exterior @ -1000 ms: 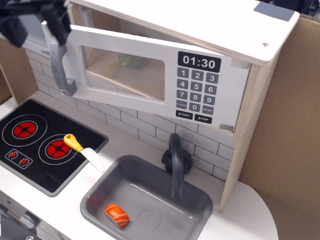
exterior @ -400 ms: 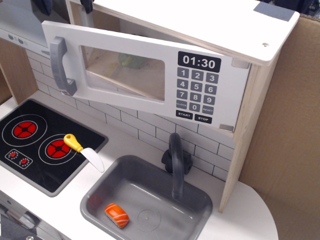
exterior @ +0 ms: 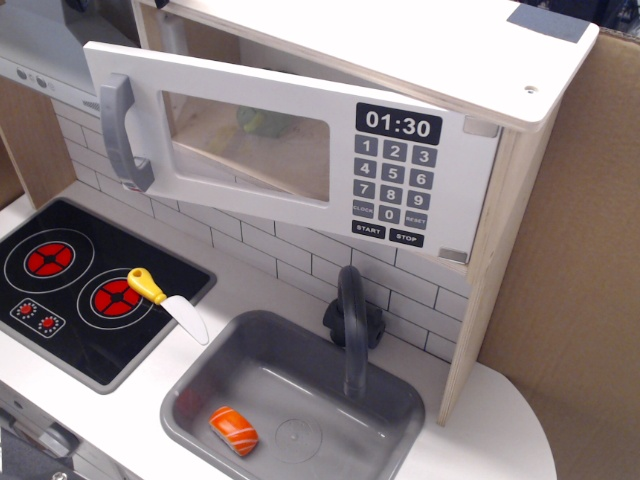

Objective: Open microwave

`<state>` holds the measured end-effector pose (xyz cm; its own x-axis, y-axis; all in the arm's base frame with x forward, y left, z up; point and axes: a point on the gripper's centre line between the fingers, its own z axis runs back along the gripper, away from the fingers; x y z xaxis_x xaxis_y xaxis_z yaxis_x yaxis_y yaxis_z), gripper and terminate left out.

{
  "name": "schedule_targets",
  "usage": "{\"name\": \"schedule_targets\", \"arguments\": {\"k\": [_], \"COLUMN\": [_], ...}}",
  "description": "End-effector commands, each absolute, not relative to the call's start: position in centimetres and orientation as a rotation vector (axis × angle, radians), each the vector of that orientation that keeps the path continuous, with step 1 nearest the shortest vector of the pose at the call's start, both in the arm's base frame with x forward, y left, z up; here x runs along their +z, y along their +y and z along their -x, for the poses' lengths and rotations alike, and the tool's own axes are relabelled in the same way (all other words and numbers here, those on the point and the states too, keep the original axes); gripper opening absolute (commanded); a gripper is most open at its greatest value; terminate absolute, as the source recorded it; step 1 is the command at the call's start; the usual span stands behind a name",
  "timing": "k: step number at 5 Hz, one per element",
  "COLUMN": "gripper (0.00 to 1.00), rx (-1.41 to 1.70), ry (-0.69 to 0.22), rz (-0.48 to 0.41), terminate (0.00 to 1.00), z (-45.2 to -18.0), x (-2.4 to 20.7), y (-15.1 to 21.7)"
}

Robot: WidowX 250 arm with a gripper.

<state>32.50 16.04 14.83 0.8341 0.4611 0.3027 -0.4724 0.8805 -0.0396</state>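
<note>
- White door (exterior: 290,150) of the microwave (exterior: 400,120) stands ajar in your one view, swung out on its left, handle (exterior: 122,130) side.
- You see a green item (exterior: 262,122) through the window.
- Your gripper is out of frame, so its opening can't be judged.
- Below, a knife (exterior: 165,303) lies by the stove (exterior: 70,280); a salmon piece (exterior: 234,430) sits in the sink (exterior: 395,400).

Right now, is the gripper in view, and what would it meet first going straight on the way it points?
No gripper shows in this view, so its line cannot be judged. The white microwave door with the grey bar handle stands ajar, nothing touching it.
</note>
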Motion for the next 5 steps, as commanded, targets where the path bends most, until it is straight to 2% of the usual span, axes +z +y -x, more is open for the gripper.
{"name": "schedule_targets", "arguments": {"k": [1,2,3,4,5], "gripper": [1.0,1.0,1.0,1.0,1.0], "rx": [0.409,0.374,0.32,0.264,0.222], "ry": [-0.366,-0.387,-0.381,-0.287,-0.162], "rz": [-0.041,-0.063,-0.111,-0.123,-0.124], "terminate": [0.0,0.0,0.0,0.0,0.0], "z": [-29.4,-28.0,-26.5,-24.8,-24.4], "x": [15.5,14.4,11.9,10.7,10.1], "y": [16.3,15.9,14.9,12.0,7.9]}}
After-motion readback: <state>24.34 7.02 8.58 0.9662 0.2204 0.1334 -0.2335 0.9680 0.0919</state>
